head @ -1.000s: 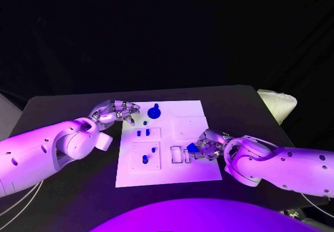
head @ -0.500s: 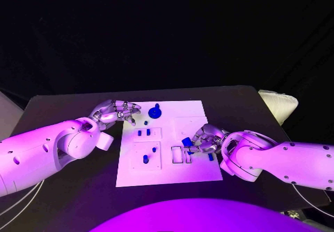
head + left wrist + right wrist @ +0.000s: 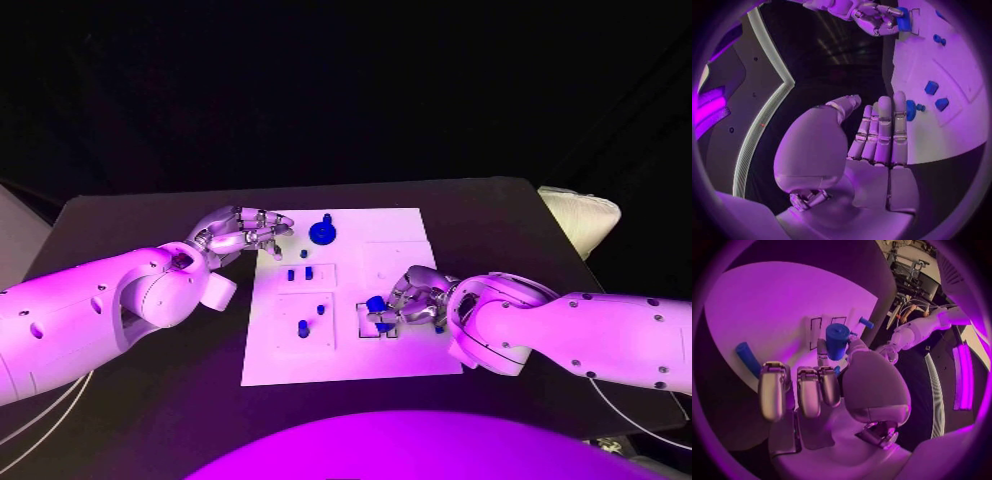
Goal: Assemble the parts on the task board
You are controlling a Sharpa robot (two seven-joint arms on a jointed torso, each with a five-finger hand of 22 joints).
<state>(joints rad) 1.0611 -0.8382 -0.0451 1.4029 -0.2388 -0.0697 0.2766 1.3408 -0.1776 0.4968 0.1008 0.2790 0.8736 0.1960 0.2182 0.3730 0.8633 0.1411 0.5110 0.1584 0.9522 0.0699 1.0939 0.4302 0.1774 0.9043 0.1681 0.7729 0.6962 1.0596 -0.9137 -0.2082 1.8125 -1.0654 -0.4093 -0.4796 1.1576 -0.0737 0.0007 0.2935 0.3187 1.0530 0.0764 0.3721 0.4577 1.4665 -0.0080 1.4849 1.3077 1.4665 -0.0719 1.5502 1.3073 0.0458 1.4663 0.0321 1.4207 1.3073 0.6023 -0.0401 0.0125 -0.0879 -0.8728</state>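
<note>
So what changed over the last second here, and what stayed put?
The right hand, holding a blue part, moved leftward across the task board to above the small slots. The left hand stayed at the board's far left corner; the other parts kept their places.

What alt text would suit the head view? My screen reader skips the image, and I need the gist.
The right hand holds a blue part over two narrow slots near the right side of the white task board on a black table. The left hand rests at the board's far left edge, beside a round blue part.
</note>
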